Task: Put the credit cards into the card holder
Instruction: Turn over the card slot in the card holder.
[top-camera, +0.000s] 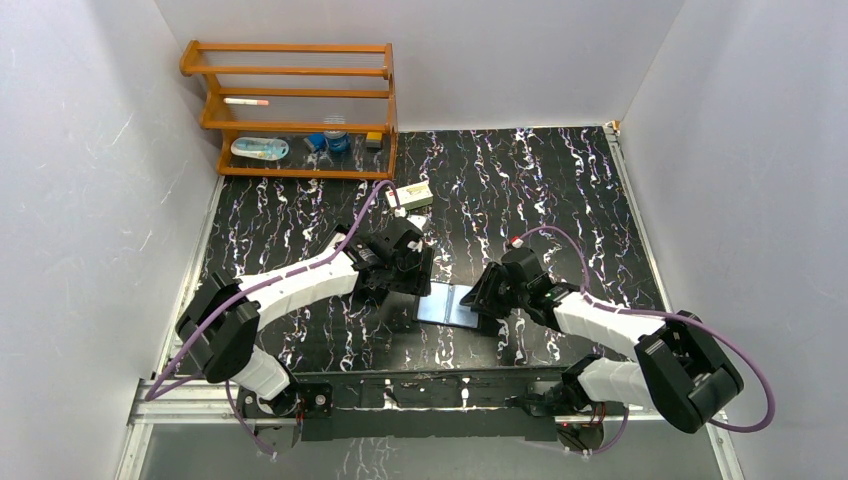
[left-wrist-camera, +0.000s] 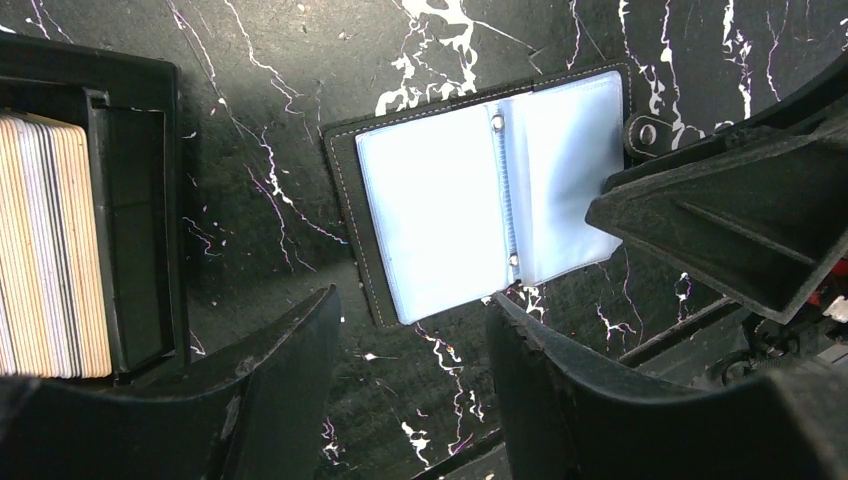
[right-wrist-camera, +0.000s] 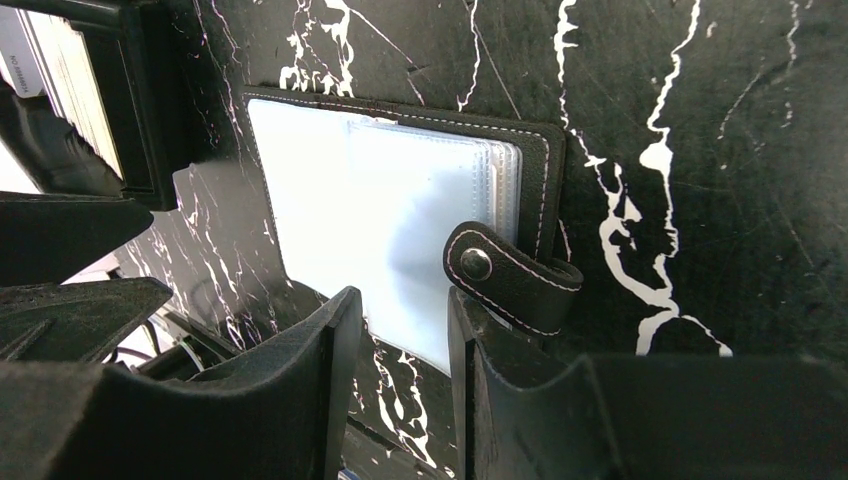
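The card holder (left-wrist-camera: 440, 210) lies open flat on the black marbled table, its glossy blue-grey sleeves facing up; it also shows between the two arms (top-camera: 447, 305). Its snap tab (right-wrist-camera: 512, 272) curls over the right edge of the card holder (right-wrist-camera: 370, 200). The credit cards (left-wrist-camera: 45, 250) stand as a stack on edge inside a black hinged box (left-wrist-camera: 135, 220), left of the holder. My left gripper (left-wrist-camera: 412, 325) hovers open over the holder's left edge. My right gripper (right-wrist-camera: 403, 315) is open at the holder's near edge, one finger beside the tab, gripping nothing.
A wooden rack (top-camera: 290, 110) with small items stands at the back left. A cream carton (top-camera: 412, 195) lies behind the left gripper (top-camera: 410, 262). The right gripper (top-camera: 485, 293) sits at the holder's right side. White walls close in on three sides.
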